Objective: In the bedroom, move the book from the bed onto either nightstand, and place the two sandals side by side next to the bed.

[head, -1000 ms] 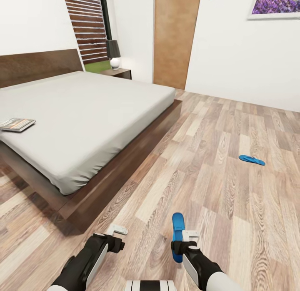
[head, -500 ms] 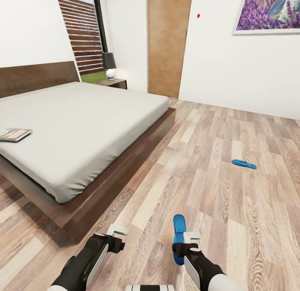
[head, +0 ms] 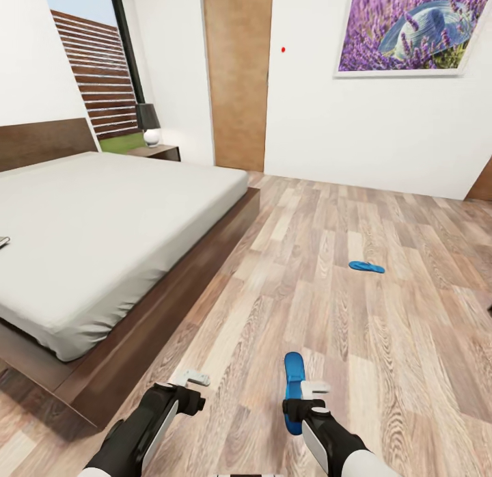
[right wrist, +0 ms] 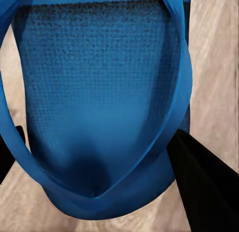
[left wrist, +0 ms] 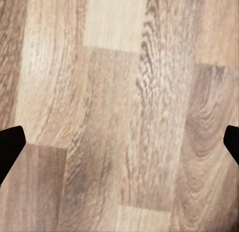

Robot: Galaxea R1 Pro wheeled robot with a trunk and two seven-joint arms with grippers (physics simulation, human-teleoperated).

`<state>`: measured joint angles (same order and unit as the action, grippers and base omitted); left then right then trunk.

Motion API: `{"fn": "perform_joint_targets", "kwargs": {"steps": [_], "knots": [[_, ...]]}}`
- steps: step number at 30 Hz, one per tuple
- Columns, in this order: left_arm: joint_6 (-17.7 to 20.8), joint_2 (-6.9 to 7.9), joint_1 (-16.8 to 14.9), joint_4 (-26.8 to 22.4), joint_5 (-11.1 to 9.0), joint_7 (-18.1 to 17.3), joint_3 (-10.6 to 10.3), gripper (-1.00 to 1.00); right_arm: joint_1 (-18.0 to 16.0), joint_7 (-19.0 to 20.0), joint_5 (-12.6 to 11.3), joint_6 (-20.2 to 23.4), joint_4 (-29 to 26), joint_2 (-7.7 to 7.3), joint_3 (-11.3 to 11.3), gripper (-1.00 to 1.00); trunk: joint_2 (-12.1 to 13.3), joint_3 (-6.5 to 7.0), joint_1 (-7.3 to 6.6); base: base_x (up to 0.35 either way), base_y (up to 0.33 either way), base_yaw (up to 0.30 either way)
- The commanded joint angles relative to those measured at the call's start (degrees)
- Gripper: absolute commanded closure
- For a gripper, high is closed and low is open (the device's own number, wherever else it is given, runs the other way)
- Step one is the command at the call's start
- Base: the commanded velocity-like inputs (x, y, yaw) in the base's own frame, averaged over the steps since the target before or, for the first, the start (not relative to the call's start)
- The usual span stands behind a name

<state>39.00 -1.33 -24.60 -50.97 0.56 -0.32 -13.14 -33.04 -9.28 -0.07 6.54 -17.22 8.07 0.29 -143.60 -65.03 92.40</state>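
Observation:
One bright blue sandal (head: 294, 376) (right wrist: 99, 97) hangs in my right gripper (head: 305, 396), which is shut on it low over the floor. The other sandal (head: 367, 266) lies flat on the planks farther ahead to the right. My left gripper (head: 195, 379) (left wrist: 119, 142) stands open over bare floor, holding nothing. The bed (head: 102, 217), grey mattress on a dark frame, stretches along the left. Just a sliver of the book (head: 3, 242) shows on the mattress at the picture's left edge. A nightstand (head: 156, 151) stands beyond the bed's far corner.
A black-shaded lamp (head: 148, 121) stands on the nightstand. A tan door (head: 236, 74) and a lavender picture (head: 410, 29) are on the far white wall. Wood-plank floor (head: 307, 292) stretches from the bed's side to that wall.
The whole picture has slid left and down as the camera turned right, so the book has gone nearly out of frame. Both arms keep their pose, the sandal still held.

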Motion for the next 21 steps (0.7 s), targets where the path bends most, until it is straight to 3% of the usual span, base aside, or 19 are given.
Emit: {"fn": "perform_joint_targets", "kwargs": {"steps": [1,21], "knots": [[0.28,0.02,0.0,-0.09,0.06,-0.03,-0.03,-1.0,-0.01,-0.22,-0.11,0.33,-0.1,0.02,-0.01,1.0,0.0,0.14,-0.03,0.0,0.0,-0.268],[-0.09,0.02,0.0,0.25,0.06,-0.03,-0.06,-1.0,-0.01,-0.22,-0.11,0.32,-0.1,0.02,-0.03,1.0,0.26,3.77,-0.55,0.0,0.0,-0.266]]}}
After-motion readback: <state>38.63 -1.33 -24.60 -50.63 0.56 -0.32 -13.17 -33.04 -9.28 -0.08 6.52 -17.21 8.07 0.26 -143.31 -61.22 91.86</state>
